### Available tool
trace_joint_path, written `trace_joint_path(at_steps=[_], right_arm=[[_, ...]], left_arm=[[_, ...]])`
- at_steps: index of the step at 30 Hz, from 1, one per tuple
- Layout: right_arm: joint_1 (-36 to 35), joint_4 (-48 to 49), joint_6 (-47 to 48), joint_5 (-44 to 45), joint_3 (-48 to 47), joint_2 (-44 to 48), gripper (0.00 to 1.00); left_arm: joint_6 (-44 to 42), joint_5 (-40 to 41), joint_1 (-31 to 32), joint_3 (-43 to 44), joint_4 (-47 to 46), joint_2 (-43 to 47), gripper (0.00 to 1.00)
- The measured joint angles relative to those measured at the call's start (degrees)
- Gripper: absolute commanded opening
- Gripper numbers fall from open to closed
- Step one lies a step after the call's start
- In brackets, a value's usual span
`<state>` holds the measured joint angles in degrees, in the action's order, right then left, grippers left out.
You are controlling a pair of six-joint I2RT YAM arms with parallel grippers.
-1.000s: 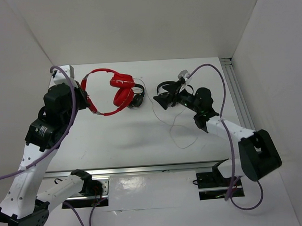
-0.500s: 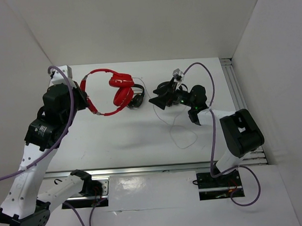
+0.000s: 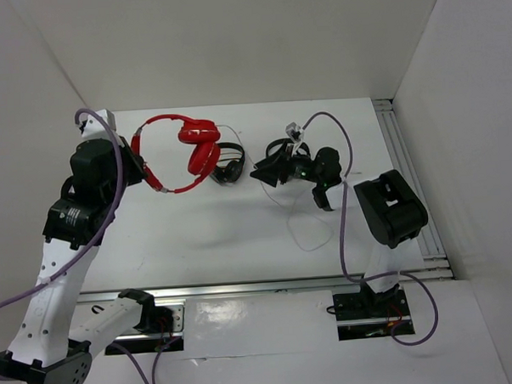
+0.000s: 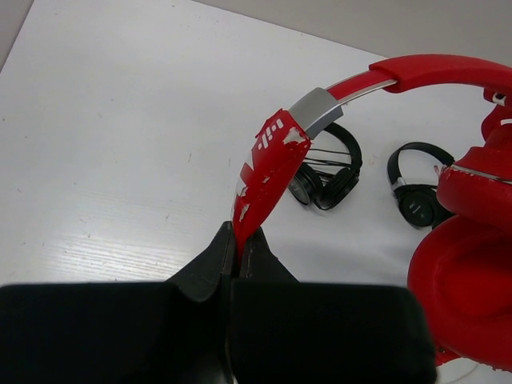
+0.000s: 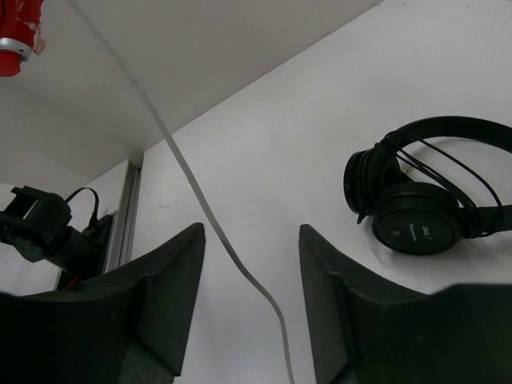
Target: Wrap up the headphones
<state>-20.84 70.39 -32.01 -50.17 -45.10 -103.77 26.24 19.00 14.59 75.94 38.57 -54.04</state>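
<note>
Left wrist view, left hand (image 4: 237, 242) pinching red headphones (image 4: 265, 166) by headband; right wrist view, right hand (image 5: 252, 234) spread, white cable (image 5: 175, 152) between fingers.

Left wrist view: the lower tip of the bright red over-ear headphones (image 4: 264, 172) headband is hidden between the pressed-together black fingers of the left gripper (image 4: 238, 254). The red padded earcups are cut off at the right edge.

Right wrist view: the thin white cable (image 5: 210, 216) leaves the frame at the bottom edge, between the parted fingers of the right gripper (image 5: 252, 240). The black plastic headphones (image 5: 416, 224) are clipped at the right edge.

Top view: the cable is too faint to trace fully.
</note>
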Motion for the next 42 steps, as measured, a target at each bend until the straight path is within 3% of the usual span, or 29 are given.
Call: trace_joint_path(at_steps=[3,9,19,30,42], right_arm=[[-0.2,1.3,-1.4,-0.1,0.0,-1.7,0.51],[-0.9,1.7,-3.2,0.0,0.0,-3.8,0.07],[-4.2,2.3,-5.9,3.7,-0.3,-4.2,0.05],[-15.3,0.3,-2.3,18.5,-1.8,-4.3,0.02],[-18.6,-0.8,-2.1,24.6,-3.8,-6.8,0.24]], left_arm=[[0.3,-0.5,-0.4,-0.3,0.0,-0.2,0.00],[1.0,-1.2,-1.0,-0.3,0.0,-0.3,0.00],[3.3,-6.7,-1.6,-1.5,-0.9,-1.8,0.00],[14.5,-12.5,-5.6,-6.5,-1.3,-5.8,0.00],[21.5,-21.0,-10.1,-10.4,-6.2,-4.0,0.00]])
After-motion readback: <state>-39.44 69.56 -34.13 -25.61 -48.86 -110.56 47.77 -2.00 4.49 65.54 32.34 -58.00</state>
